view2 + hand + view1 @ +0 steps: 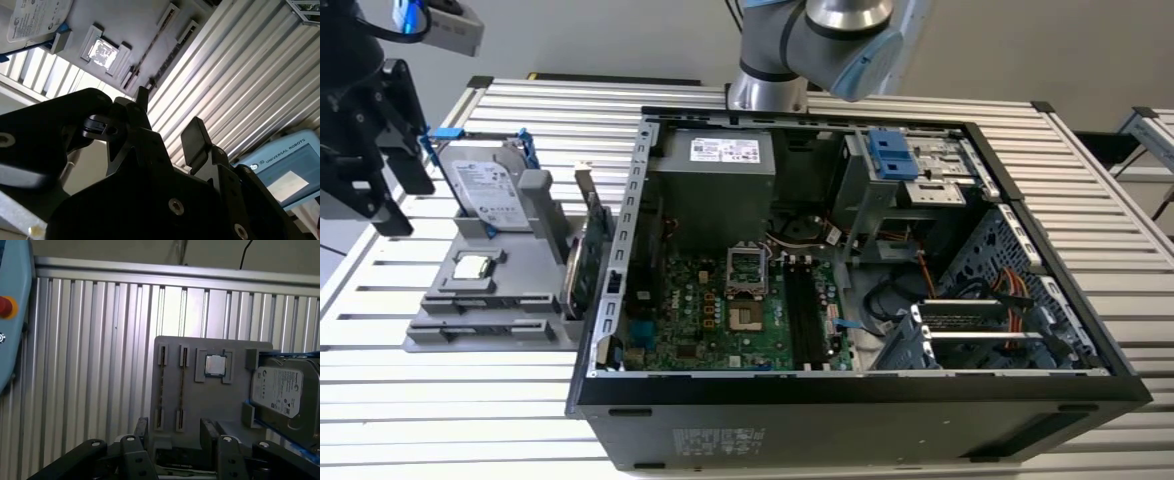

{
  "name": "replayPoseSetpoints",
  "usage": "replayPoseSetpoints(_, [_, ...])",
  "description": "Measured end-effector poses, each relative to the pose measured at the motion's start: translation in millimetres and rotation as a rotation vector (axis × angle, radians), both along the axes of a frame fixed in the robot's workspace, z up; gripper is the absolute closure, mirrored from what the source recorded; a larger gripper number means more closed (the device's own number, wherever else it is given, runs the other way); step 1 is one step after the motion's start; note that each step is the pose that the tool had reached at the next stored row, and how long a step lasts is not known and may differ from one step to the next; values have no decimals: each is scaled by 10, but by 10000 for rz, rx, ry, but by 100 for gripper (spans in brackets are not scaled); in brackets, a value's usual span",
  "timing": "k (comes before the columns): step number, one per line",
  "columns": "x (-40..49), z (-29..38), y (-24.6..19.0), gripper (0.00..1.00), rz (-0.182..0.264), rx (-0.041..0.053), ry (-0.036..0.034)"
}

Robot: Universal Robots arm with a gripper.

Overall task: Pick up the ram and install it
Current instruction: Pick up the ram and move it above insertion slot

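1. Currently I am hovering over a ribbed metal table [480,420], toward the exterior view's left, beside an open computer case [854,430].
2. My jaws are standing wide open and gripping nothing. In the first wrist view my two black fingers [142,432] are showing with a clear gap between them.
3. The ram [162,382] is sitting on its edge in a slot of a grey holder [215,400] and is showing as a thin dark strip. A second strip [182,382] like it is sitting in the slot just beside.
4. My fingers are hanging above the holder, near one end of those two slots, and are not touching the ram.
5. On the same holder, a square processor chip [215,365] is lying flat just beside the slots. A silver hard drive [282,390] in a blue frame is standing beyond the chip.
6. In the exterior view, a green expansion card [594,255] is standing on edge between the holder and the case.
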State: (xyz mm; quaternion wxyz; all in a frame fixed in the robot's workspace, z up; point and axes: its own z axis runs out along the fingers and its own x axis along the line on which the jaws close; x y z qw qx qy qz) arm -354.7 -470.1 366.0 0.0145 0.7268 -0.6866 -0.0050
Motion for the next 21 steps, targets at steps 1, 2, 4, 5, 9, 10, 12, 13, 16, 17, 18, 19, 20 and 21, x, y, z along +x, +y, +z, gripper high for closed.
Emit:
replayPoseSetpoints(1, [0, -6, 0, 0, -23, 0, 0])
replayPoseSetpoints(2, [0, -12, 0, 0, -43, 0, -1])
replayPoseSetpoints(4, [0, -24, 0, 0, -76, 0, 0])
replayPoseSetpoints(5, [0, -31, 0, 0, -90, 0, 0])
replayPoseSetpoints(9, [0, -57, 0, 0, -141, 0, 0])
replayPoseSetpoints(10, [0, -64, 0, 0, -153, 0, 0])
replayPoseSetpoints(12, [0, -77, 0, 0, -176, 0, 0])
replayPoseSetpoints(13, [0, -84, 0, 0, -188, 0, 0])
replayPoseSetpoints(16, [0, -104, 0, 0, -220, 0, 0])
replayPoseSetpoints(17, [0, -112, 0, 0, -228, -1, 0])
replayPoseSetpoints(18, [0, -120, 0, 0, -235, -1, 1])
replayPoseSetpoints(19, [0, -128, 0, 0, -241, -1, 0])
replayPoseSetpoints(20, [0, -136, 0, 0, -247, -3, 1])
replayPoseSetpoints(21, [1, -143, 1, 0, -251, -5, 0])
